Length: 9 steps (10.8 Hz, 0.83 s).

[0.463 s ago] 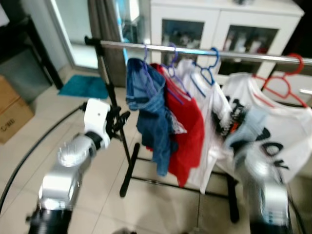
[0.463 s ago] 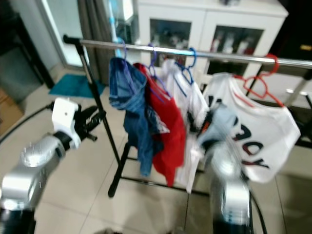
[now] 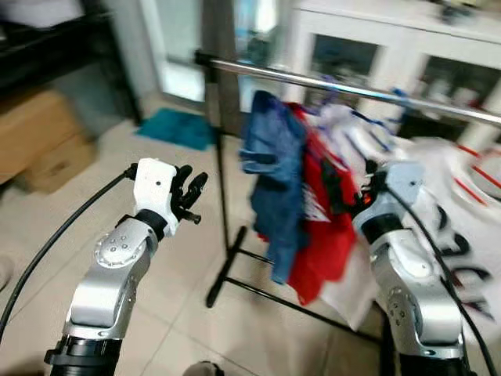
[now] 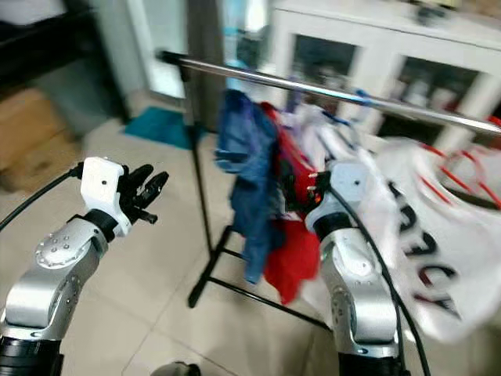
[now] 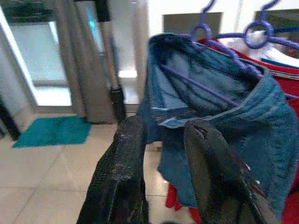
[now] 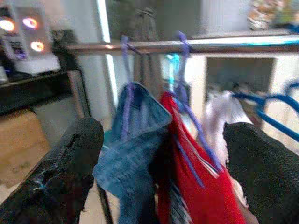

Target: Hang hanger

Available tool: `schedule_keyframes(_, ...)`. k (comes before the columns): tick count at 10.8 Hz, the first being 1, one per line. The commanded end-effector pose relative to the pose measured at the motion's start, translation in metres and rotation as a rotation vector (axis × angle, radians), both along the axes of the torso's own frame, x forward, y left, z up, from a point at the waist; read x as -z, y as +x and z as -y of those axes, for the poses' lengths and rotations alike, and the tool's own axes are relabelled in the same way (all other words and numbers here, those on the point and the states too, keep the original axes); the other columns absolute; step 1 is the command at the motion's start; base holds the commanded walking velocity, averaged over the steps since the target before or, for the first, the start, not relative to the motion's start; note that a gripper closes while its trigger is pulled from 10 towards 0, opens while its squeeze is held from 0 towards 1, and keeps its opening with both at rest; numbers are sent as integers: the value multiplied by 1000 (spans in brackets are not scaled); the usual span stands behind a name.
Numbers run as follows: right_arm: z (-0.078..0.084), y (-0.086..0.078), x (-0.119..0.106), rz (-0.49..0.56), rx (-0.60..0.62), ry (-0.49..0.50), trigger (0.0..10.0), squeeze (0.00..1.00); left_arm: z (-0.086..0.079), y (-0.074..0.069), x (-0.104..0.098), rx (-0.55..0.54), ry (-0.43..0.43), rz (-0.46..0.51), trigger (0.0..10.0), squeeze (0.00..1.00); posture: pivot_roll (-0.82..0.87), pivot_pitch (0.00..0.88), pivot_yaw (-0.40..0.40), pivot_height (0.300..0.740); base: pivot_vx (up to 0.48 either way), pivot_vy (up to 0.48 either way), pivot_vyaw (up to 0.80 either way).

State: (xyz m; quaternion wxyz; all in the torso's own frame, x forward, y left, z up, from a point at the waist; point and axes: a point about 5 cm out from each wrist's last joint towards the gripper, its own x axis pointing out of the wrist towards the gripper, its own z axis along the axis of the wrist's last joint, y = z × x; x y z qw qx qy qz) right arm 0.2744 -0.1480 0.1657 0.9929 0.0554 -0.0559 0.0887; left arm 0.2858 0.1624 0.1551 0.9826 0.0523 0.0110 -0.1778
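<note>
Purple hanger point(image 6: 127, 70) on rail point(image 6: 187, 45) ahead of right claw point(image 6: 159, 163), fingers wide apart, empty.

A rail point(image 3: 329, 84) is seen running across the scene, carried at its left end by an upright post point(image 3: 221, 180). Garments are hung along it: the denim piece point(image 3: 274, 188) leftmost, a second garment point(image 3: 325, 227) just right of it, a printed shirt point(image 4: 427, 243) furthest right. A cabinet point(image 4: 391, 55) is placed behind the rail, boxes point(image 3: 39, 141) far left, a mat point(image 3: 176, 128) on the floor beyond the post.
</note>
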Motion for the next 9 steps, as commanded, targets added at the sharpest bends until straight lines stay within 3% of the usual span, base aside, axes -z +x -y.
schedule_keyframes(1,-5,0,-4,12,-32,3,10000,1000,3,-2,-3,8,7,21,10000,0,-154,0,9,740,0,0,706)
schedule_keyframes(6,-19,-6,-2,-4,-128,-31,10000,1000,2,-4,-4,19,5,22,10000,0,-141,0,3,740,251,0,761)
schedule_keyframes(8,-19,-5,-3,3,-112,-27,10000,1000,4,-5,-3,29,10,15,10000,0,-140,0,1,740,336,0,0)
schedule_keyframes(9,-12,-2,-2,-12,-37,-13,10000,1000,7,-5,-2,53,15,8,10000,0,-138,0,0,740,337,0,0)
